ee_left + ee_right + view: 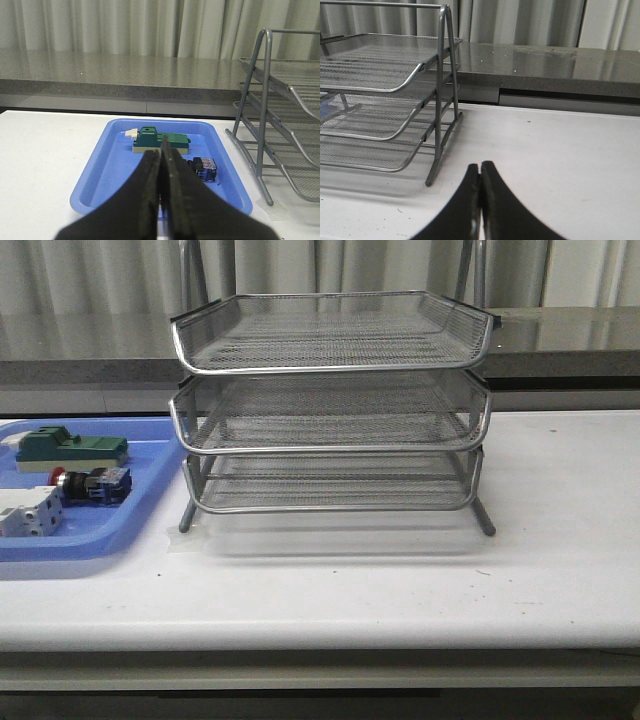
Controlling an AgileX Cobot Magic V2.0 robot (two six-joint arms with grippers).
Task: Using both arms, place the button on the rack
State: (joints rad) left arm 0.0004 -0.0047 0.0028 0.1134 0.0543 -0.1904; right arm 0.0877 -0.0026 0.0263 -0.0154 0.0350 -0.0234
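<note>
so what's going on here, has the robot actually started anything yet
Not really. Nothing is being handled at this moment. The red-capped push button lies in the blue tray on the table's left side, between a green block part and a white one. The three-tier wire rack stands at the middle, all tiers empty. The left hand and right hand are both shut on nothing, and neither touches the button.

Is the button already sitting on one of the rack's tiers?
No, the button lies in the blue tray, left of the rack, whose three tiers show nothing in them.
</note>
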